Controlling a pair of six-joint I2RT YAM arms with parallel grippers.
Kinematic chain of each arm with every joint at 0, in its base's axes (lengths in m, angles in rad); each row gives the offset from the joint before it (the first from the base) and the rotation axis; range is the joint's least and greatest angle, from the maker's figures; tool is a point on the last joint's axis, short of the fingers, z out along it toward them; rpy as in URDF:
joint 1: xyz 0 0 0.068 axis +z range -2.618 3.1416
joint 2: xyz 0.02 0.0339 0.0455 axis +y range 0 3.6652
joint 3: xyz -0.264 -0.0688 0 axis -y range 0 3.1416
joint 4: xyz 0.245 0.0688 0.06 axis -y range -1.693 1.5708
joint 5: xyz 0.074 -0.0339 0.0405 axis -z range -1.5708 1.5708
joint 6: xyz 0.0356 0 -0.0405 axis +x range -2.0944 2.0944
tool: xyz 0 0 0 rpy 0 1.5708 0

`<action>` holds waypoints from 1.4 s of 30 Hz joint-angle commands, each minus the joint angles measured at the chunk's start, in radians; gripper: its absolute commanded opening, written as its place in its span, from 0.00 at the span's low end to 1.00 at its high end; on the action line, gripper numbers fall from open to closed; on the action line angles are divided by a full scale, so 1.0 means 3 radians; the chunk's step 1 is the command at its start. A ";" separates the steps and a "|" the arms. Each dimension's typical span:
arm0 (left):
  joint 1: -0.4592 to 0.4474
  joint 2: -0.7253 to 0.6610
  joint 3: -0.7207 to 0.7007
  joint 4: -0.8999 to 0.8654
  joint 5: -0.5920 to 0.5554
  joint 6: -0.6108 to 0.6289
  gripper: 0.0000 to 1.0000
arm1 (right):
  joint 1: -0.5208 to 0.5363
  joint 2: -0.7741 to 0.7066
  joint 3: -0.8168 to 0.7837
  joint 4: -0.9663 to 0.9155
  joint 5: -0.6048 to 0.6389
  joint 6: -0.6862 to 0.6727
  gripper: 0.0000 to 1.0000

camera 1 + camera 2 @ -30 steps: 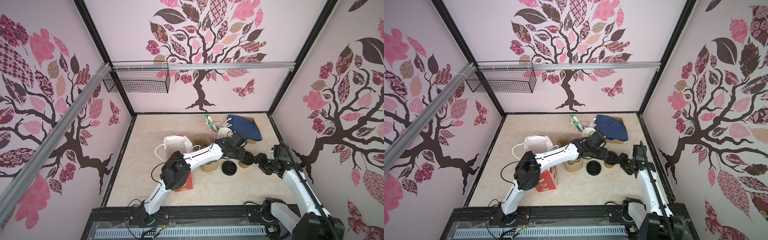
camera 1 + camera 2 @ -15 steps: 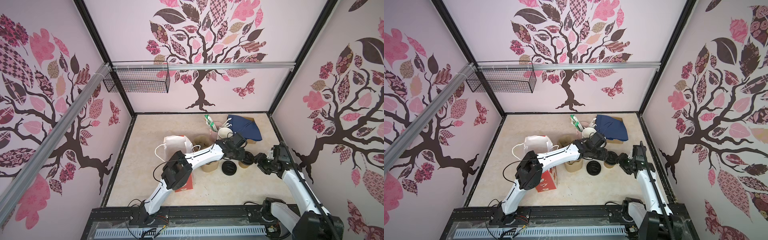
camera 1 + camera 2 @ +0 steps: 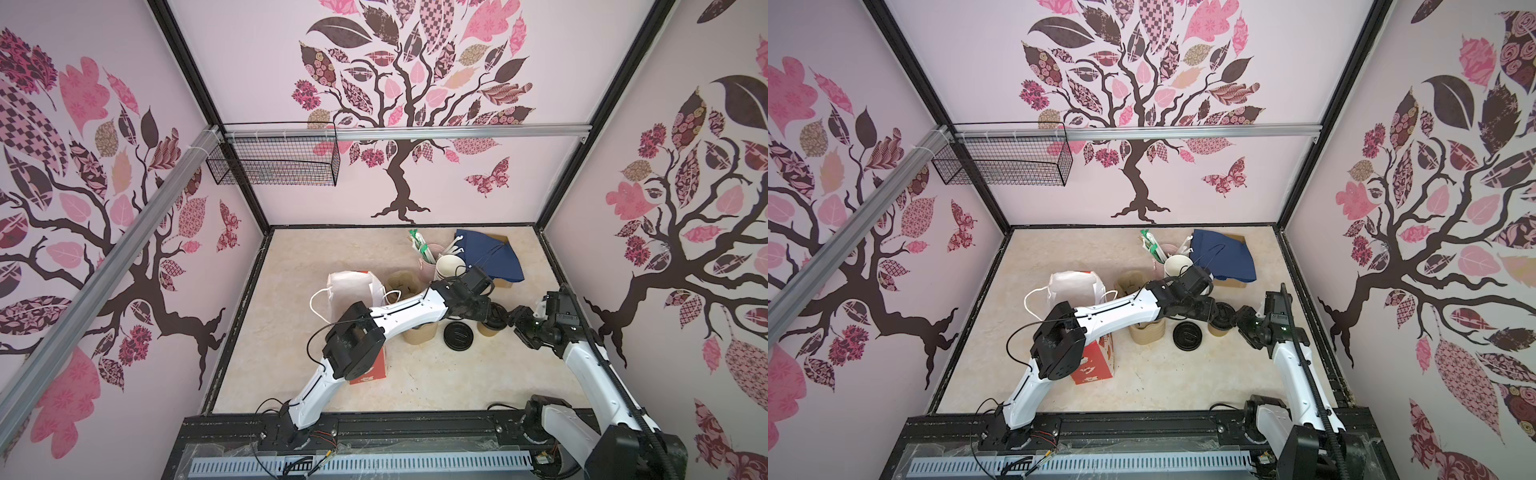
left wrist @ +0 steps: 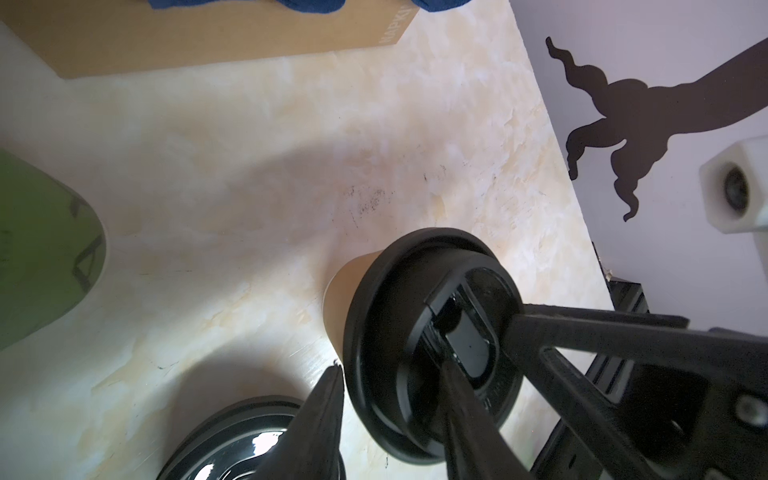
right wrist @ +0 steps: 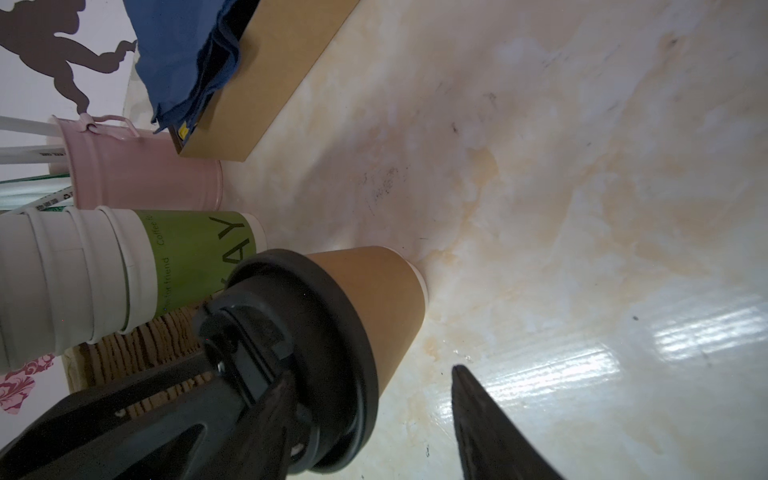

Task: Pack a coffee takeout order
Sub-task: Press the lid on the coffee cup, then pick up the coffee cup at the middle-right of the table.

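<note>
**While the lid [image 4: 415, 291] is pressed on: paper cup [image 5: 374, 299] not yet in the carrier [image 3: 401, 284]**

Because both arms meet over the paper cup, its position is stated first. It stands upright on the table [image 3: 415, 382] at the right side, near the carrier but outside its wells. A spare lid [image 3: 458, 334] lies flat just beside it. The lid covers the cup's mouth. Whether it is snapped down all round cannot be told.

Left gripper [image 4: 390, 365]: one finger stands outside the lid's rim and the other lies across the lid's top. The jaws bracket the rim closely, but a firm pinch cannot be confirmed.

Right gripper [image 5: 370, 370]: the jaws are apart. One finger rests on the lid's top. The other hangs clear of the cup wall, with bare table showing between.

Change: the left gripper's jaws have drawn closer together over the last second and are now opening again. Judgement: the lid is being steadied or pressed home, so capping is near its end. Placing the cup in a carrier well and adding the napkin are still to do.

Compared with the earlier top views, neither arm has shifted noticeably. The cup, the spare lid and the carrier lie where they were. The navy napkin [image 3: 490, 253] remains draped over its cardboard box [image 3: 503, 284] at the back.
</note>
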 commanded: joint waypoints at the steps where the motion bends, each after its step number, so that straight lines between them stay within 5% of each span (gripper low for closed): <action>1: 0.0008 0.0059 0.0241 -0.0233 -0.0027 0.0110 0.43 | 0.0006 -0.0030 0.0146 -0.0314 0.0155 -0.0036 0.62; 17: -0.0065 -0.0237 0.0589 -0.0269 -0.0109 0.0297 0.59 | 0.0016 -0.0059 0.0612 -0.0536 0.0193 -0.0320 0.71; 31: -0.0089 -0.2172 -0.0333 -0.0225 -0.1046 0.0720 0.67 | 0.1024 0.0407 0.1648 -0.1316 0.1333 -0.0641 0.89; 36: 0.0055 -0.2849 -0.0725 -0.0258 -0.1327 0.0822 0.70 | 0.1194 0.0612 0.1802 -0.1426 0.1378 -0.0758 0.99; 42: 0.0330 -0.3418 -0.0885 -0.0677 -0.1713 0.1030 0.79 | 0.1295 0.0908 0.1808 -0.1540 0.1374 -0.0884 1.00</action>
